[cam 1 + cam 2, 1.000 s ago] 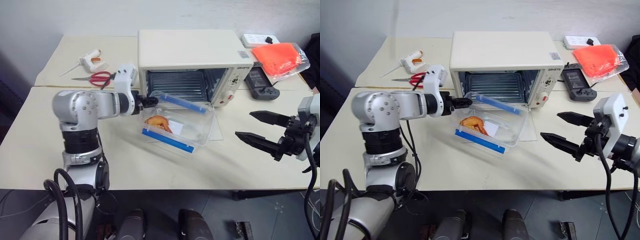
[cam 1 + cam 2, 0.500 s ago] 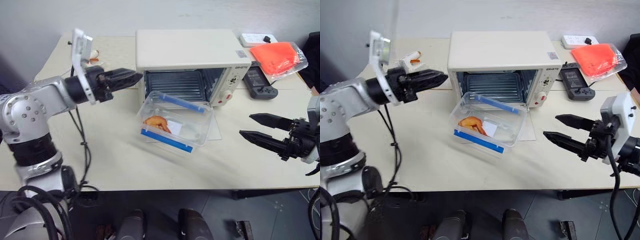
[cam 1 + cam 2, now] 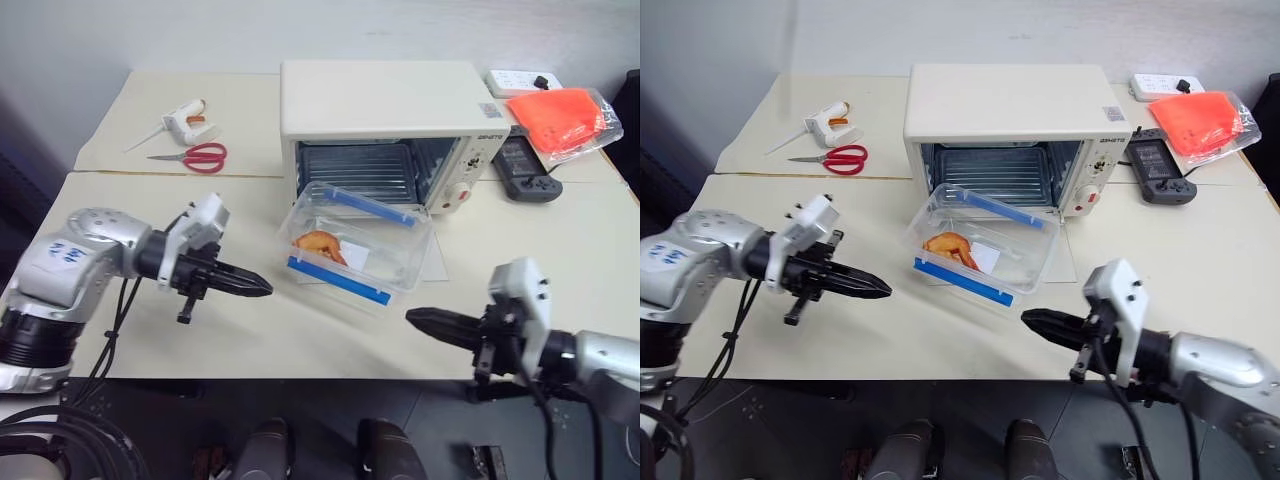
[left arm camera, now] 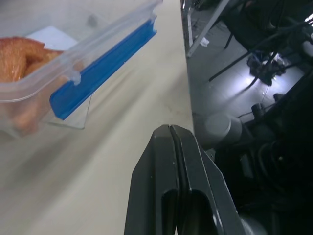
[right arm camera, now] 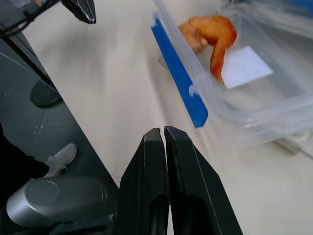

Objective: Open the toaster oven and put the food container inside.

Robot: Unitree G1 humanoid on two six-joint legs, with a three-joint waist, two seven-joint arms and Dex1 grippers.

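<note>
Toaster oven (image 3: 380, 105) bears a small dark brand mark, unreadable.

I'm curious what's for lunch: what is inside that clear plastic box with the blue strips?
Inside the clear rectangular plastic box lies an orange-brown piece of food beside a flat white piece. What the food is, or anything beneath it, cannot be told.

Cream-coloured table (image 3: 150, 320) across the frame, seam between two tops running at upper left. Toaster oven (image 3: 385, 105) at upper centre, door folded down. Food container (image 3: 355, 250) just in front of it, centre, resting on the lowered glass door. Red-handled scissors (image 3: 190, 155) and white glue gun (image 3: 185, 118) at upper left. White power strip (image 3: 520, 80), orange bag (image 3: 555, 118) and black handheld controller (image 3: 525, 165) at upper right.
</note>
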